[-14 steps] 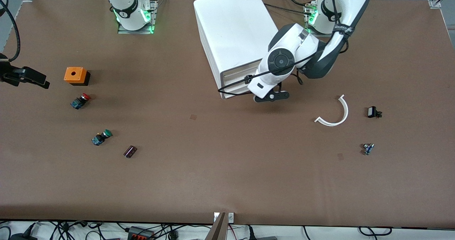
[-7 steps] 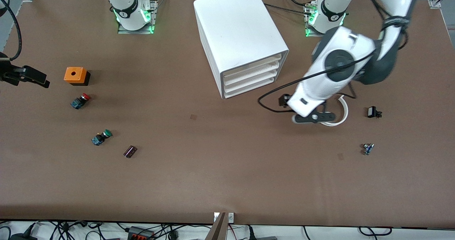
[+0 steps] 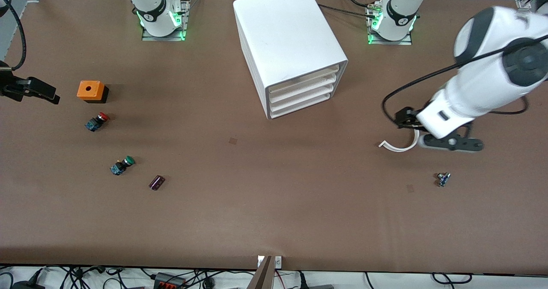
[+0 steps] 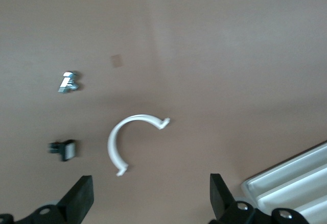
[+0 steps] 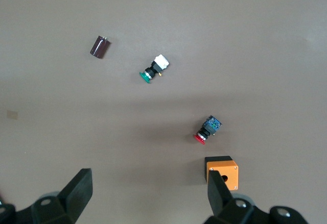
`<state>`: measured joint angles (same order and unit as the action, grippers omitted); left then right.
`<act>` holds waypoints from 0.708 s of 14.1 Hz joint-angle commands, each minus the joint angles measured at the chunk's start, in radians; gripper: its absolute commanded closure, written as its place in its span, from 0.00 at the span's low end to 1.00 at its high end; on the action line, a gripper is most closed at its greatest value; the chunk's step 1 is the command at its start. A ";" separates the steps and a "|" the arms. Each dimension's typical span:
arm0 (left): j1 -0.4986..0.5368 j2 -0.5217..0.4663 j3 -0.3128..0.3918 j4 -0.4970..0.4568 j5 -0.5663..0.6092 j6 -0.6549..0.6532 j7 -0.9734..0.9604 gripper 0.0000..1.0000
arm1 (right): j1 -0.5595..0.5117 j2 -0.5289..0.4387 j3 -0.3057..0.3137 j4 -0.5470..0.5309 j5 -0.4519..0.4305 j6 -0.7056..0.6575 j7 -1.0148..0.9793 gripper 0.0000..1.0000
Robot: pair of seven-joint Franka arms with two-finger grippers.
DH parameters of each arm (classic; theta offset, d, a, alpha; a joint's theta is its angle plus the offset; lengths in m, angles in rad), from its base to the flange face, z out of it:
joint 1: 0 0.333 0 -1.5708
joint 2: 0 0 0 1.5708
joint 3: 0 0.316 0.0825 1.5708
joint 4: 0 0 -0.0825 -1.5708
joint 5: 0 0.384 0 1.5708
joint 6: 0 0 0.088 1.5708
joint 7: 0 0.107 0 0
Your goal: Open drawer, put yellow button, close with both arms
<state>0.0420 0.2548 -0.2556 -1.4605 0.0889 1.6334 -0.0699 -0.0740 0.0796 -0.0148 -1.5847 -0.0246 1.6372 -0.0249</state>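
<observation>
The white cabinet stands near the arm bases, and its uppermost drawer sits flush with the three below. The drawer fronts also show in the left wrist view. The yellow button is not in any view. My left gripper is open and empty over the table beside a white plastic arc, toward the left arm's end; its fingers hold nothing. My right gripper is open and empty over the right arm's end of the table, beside an orange box.
A red-capped button and a green-capped button lie near the orange box, with a dark cylinder beside them. A small metal part lies near the arc. A small black part shows in the left wrist view.
My left arm has swung away from the cabinet's front toward the left arm's end of the table, to over the white arc. The right arm has not moved.
</observation>
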 commanded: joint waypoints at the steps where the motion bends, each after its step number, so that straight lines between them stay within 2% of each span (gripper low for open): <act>1: -0.083 -0.158 0.191 -0.104 -0.104 -0.003 0.175 0.00 | 0.002 -0.037 0.001 -0.043 -0.014 0.007 -0.015 0.00; 4: -0.083 -0.300 0.211 -0.311 -0.127 0.171 0.177 0.00 | 0.003 -0.043 0.001 -0.040 -0.014 0.009 -0.015 0.00; 7: -0.064 -0.338 0.168 -0.343 -0.120 0.174 0.182 0.00 | 0.002 -0.044 0.001 -0.041 -0.014 0.006 -0.015 0.00; 10: -0.050 -0.338 0.160 -0.345 -0.110 0.163 0.185 0.00 | 0.002 -0.041 0.001 -0.043 -0.014 0.007 -0.015 0.00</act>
<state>-0.0212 -0.0583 -0.0849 -1.7759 -0.0223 1.7809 0.0933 -0.0740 0.0659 -0.0147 -1.5937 -0.0250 1.6374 -0.0254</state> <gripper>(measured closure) 0.000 0.000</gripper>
